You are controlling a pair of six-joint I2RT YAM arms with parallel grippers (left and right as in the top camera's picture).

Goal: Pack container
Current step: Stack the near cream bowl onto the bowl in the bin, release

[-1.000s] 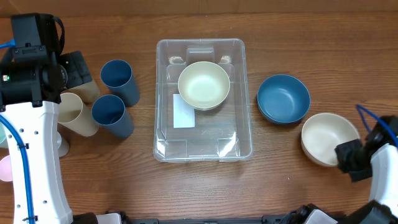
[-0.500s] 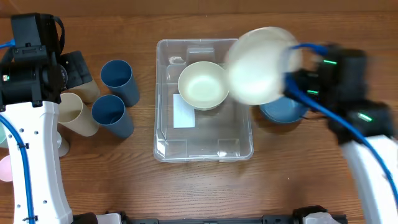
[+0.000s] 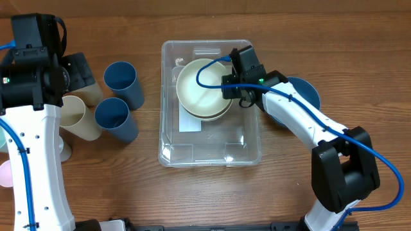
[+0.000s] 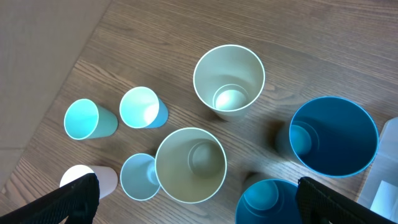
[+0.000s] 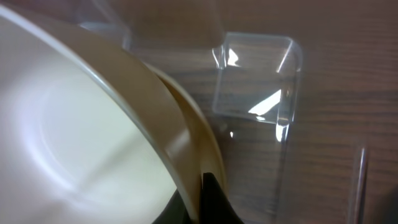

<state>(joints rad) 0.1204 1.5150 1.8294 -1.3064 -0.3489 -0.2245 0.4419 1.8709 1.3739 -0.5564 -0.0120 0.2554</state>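
Observation:
The clear container stands mid-table, its white label half covered. My right gripper is shut on the rim of a cream bowl, held inside the container on top of a second cream bowl whose rim shows beneath. The right wrist view shows the held bowl, my fingers pinching its rim, and a container corner. My left gripper hangs open and empty over the cups, fingertips apart in the left wrist view.
A blue bowl sits right of the container, partly hidden by my right arm. Two blue cups and two cream cups stand to the left. The left wrist view shows cream cups and small pale blue cups.
My right gripper took the cream bowl from the right side of the table, carried it left and lowered it into the container onto the other cream bowl. The left arm has not moved.

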